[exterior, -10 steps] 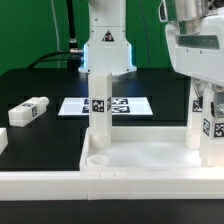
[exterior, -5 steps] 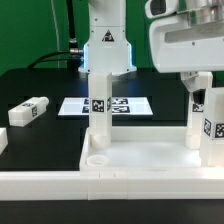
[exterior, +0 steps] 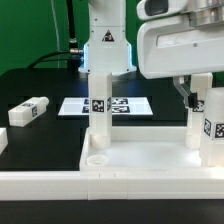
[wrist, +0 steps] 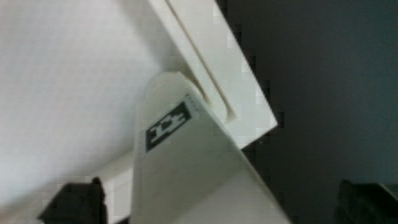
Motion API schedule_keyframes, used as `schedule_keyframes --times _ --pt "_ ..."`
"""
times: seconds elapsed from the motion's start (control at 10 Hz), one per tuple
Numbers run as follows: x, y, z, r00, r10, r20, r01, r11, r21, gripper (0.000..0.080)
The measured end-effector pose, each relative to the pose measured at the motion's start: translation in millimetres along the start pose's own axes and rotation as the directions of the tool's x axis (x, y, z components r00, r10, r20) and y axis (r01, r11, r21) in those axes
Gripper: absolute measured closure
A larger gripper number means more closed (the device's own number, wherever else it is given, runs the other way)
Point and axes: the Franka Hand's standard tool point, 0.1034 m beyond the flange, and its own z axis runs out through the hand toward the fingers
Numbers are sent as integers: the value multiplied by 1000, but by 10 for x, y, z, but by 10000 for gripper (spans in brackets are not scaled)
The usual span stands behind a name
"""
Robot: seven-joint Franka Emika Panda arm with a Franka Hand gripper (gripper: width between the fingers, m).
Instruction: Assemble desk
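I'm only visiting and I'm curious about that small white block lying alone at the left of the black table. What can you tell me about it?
It is a loose desk leg, a short white post with a square section. It looks like plastic and has black-and-white tags on two faces. It lies on its side, slanted, on the black table at the exterior view's left. It is well apart from the desk slab, and only the table touches it.

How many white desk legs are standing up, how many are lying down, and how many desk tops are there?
Desk top: 1
Legs standing up: 3
Leg lying down: 1
Total: 5
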Motion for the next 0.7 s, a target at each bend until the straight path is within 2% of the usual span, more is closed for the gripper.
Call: schedule_keyframes --times 0.1,0.2,0.3,0.4,0.5,0.6,0.7 --pt "17 -75 -22 940 -340 22 341 940 -28 151" --pt "-8 -88 24 897 -439 50 440 897 -25 151" --pt "13 -79 23 933 -359 40 360 932 -30 154" --pt "14 -72 26 936 -349 40 350 936 -32 306" --pt "13 -73 27 951 -307 39 308 951 -34 306" --pt "29 -38 24 979 -201 34 202 978 -43 499" --pt "38 -10 27 993 -114 30 115 992 -50 498"
